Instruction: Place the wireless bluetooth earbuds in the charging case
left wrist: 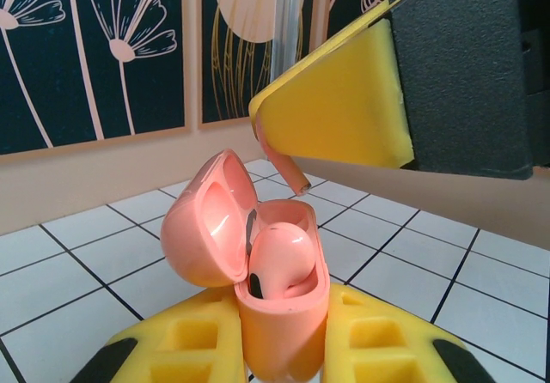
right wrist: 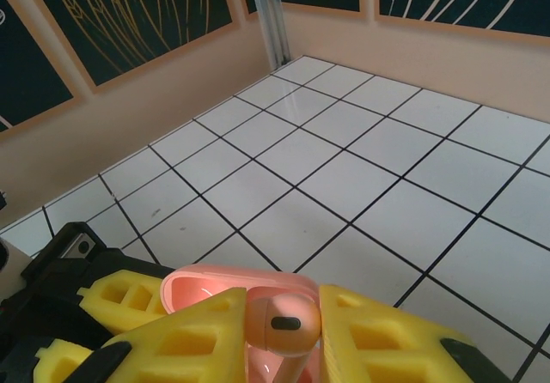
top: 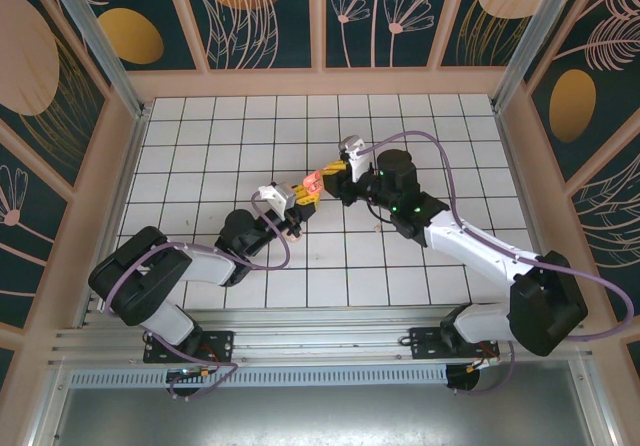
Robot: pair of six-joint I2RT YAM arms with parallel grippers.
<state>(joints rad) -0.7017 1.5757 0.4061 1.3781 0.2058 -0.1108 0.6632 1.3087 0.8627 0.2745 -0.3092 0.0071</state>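
Resting pinched between the right fingers, a coral-pink earbud.

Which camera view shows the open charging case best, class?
The left wrist view: the charging case stands central, lid open, one earbud seated inside. The right wrist view shows a pink sliver of it behind another earbud; the top external view, a tiny coral spot.

Tiled floor, floral wall panels

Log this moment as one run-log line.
left gripper: shut on charging case, lid open | right gripper: shut on held earbud, above case | seated earbud: in case | status: held earbud not yet inserted
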